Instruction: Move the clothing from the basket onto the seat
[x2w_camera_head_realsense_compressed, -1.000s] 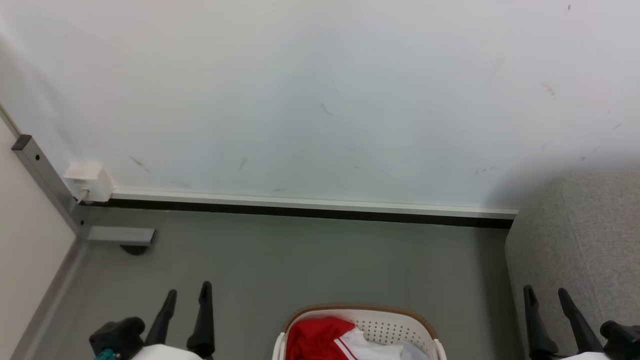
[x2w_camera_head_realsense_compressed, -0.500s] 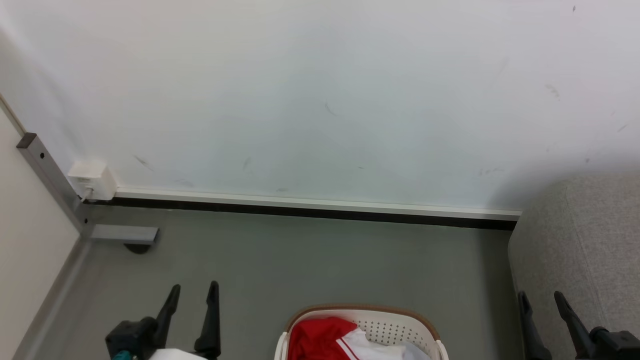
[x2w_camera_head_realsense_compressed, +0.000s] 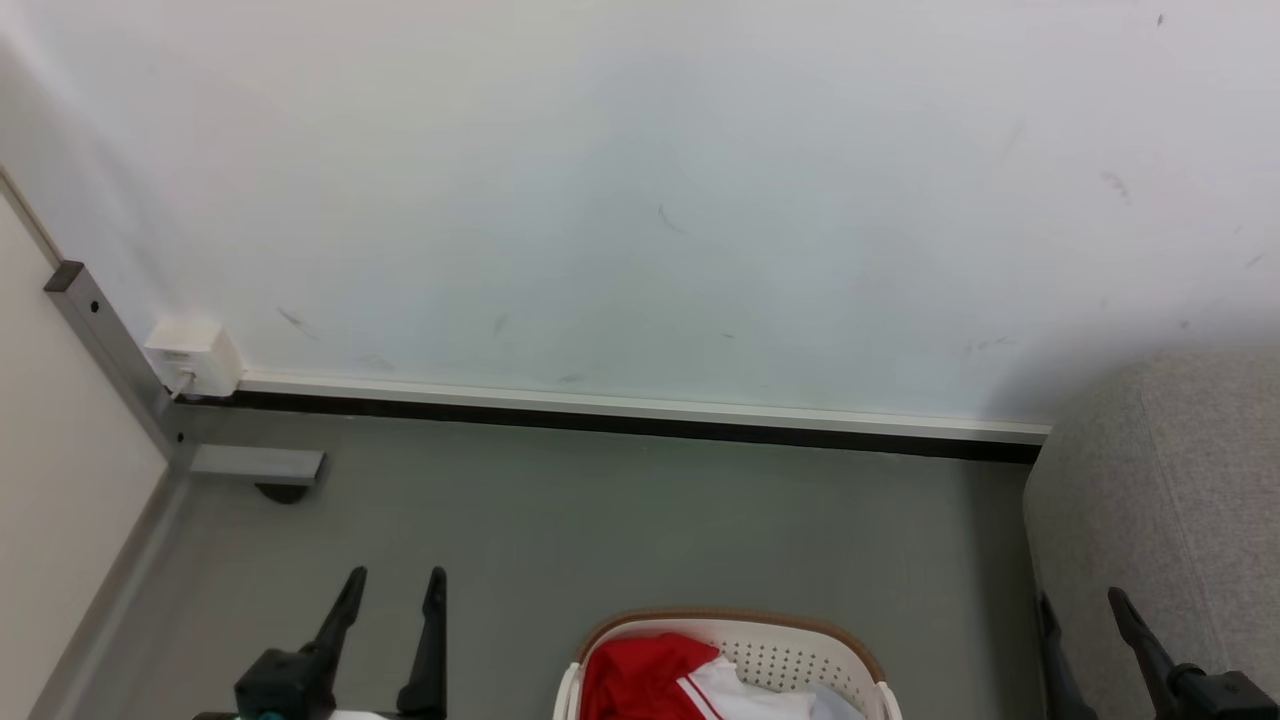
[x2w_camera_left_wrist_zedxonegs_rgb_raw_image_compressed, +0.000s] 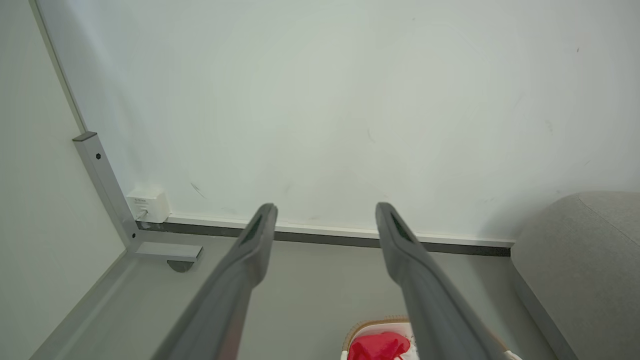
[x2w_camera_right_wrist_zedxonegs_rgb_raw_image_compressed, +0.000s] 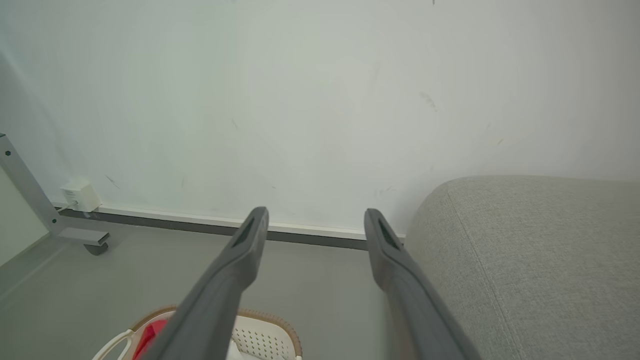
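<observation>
One heap of red clothing (x2w_camera_head_realsense_compressed: 640, 680) with white trim lies in the basket (x2w_camera_head_realsense_compressed: 730, 616), which stands on the grey floor (x2w_camera_head_realsense_compressed: 600, 510) at the bottom edge of the head view, cut off by the frame. How many garments make up the heap cannot be told. To the robot's right, apart from the basket across a strip of floor, rises the grey seat (x2w_camera_head_realsense_compressed: 1180, 500), with no clothing on the part that shows.

The left gripper (x2w_camera_head_realsense_compressed: 396, 578) hangs over the floor left of the basket, its fingers spread with nothing between them. The right gripper (x2w_camera_head_realsense_compressed: 1082, 600) hangs by the seat's near side, likewise spread and empty. Both point toward the white wall (x2w_camera_head_realsense_compressed: 640, 200), not down at the basket.

The task looks to be at its very start, with the reach not yet begun. The next move likely calls for bending so the basket comes fully under the head. One gripper then has to dip past the rim, pinch a fold of red fabric, and lift it high enough to clear the rim before swinging right.
</observation>
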